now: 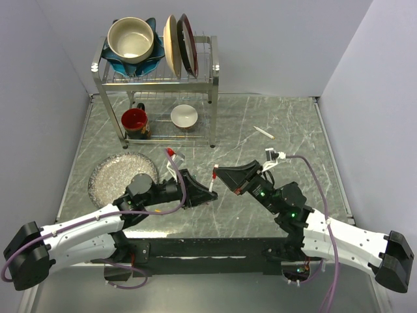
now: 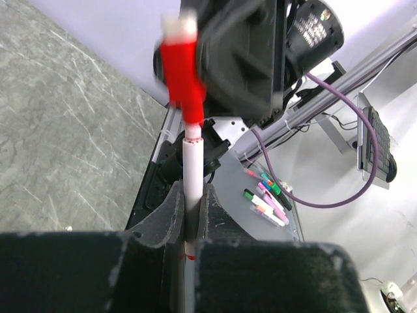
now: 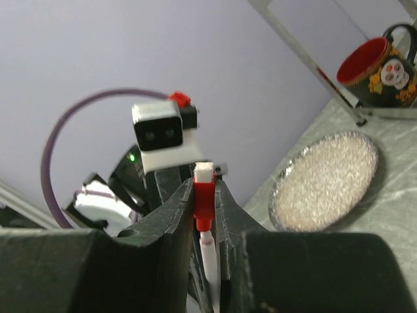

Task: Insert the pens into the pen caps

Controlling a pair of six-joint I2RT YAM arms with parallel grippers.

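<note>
Top view first: your two arms meet nose to nose in the middle of the frame, above the marble table (image 1: 293, 150). The left gripper (image 1: 208, 194) is clamped on a white pen (image 1: 212, 186) that stands nearly upright. The right gripper (image 1: 220, 176) pinches the red cap (image 1: 214, 173) at the pen's upper end. A second pen (image 1: 264, 132) lies flat on the table, upper right of centre, well apart from both arms. The dish rack (image 1: 156, 78) stands in the upper left of the frame with a red mug (image 1: 135, 121) under its upper shelf. A glass plate (image 1: 122, 177) sits left of the left gripper.

Left wrist view: your fingers (image 2: 163, 215) are squeezed tight on the pen barrel (image 2: 193, 166) at bottom centre. The red cap (image 2: 182, 72), a bit blurry, sits on the pen's end in the upper middle, with the black right gripper just behind it. You can't tell from here if the cap is pushed all the way on.

Right wrist view: the fingers (image 3: 172, 218) are closed on the red cap (image 3: 203, 195) at centre, and the pen barrel (image 3: 210, 261) runs down between them. The glass plate (image 3: 326, 176) and mug (image 3: 374, 68) are on the right.
</note>
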